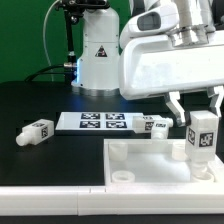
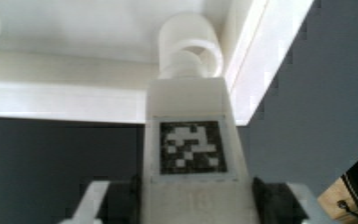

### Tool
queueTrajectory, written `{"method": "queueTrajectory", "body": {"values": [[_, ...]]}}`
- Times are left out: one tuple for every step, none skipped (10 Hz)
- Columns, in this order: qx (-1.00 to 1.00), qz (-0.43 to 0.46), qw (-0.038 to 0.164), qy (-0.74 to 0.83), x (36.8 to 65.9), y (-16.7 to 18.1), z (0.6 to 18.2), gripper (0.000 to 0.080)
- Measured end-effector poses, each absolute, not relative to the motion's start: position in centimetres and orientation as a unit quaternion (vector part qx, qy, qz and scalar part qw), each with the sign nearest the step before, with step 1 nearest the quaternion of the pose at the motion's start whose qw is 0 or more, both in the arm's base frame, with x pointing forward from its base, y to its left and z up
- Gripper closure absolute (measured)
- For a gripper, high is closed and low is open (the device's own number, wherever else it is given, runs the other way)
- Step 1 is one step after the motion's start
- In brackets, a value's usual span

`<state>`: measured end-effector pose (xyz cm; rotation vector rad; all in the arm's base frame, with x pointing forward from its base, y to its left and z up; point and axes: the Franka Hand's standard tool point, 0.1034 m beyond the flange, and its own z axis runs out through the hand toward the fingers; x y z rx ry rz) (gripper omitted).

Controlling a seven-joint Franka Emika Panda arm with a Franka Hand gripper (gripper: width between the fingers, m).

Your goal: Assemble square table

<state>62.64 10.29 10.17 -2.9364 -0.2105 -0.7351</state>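
The white square table top [image 1: 150, 165] lies at the front of the black table, rim up, with a round corner socket [image 1: 122, 175] showing. My gripper [image 1: 198, 118] is shut on a white tagged leg [image 1: 203, 142], holding it upright over the top's corner on the exterior view's right. In the wrist view the held leg [image 2: 194, 130] runs out from between the fingers [image 2: 101, 200] of my gripper [image 2: 194, 205], and its far end meets a raised socket [image 2: 197, 55] just inside the top's rim [image 2: 247, 70].
A loose tagged leg [image 1: 37, 131] lies on the black table at the exterior view's left. Another leg [image 1: 156, 125] rests beside the marker board [image 1: 100, 121]. The robot's white base [image 1: 98, 50] stands behind.
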Motion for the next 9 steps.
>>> {"method": "queueTrajectory", "body": {"values": [[-0.966,-0.242,0.054,-0.07,62.7,10.5,10.0,0.0512],[-0.967,-0.238,0.055,-0.072,62.5,10.9,9.4,0.0512],[-0.966,-0.242,0.055,-0.072,62.5,10.9,9.4,0.0512],[-0.966,-0.243,0.054,-0.071,62.5,10.8,9.3,0.0512],[-0.966,-0.243,0.054,-0.071,62.4,10.8,8.9,0.0512],[-0.965,-0.247,0.054,-0.07,62.3,10.8,8.5,0.0512],[-0.962,-0.259,0.052,-0.069,62.4,10.8,8.5,0.0512],[-0.96,-0.267,0.051,-0.067,62.4,10.9,8.5,0.0512],[-0.959,-0.271,0.05,-0.066,62.4,10.9,8.5,0.0512]]}}
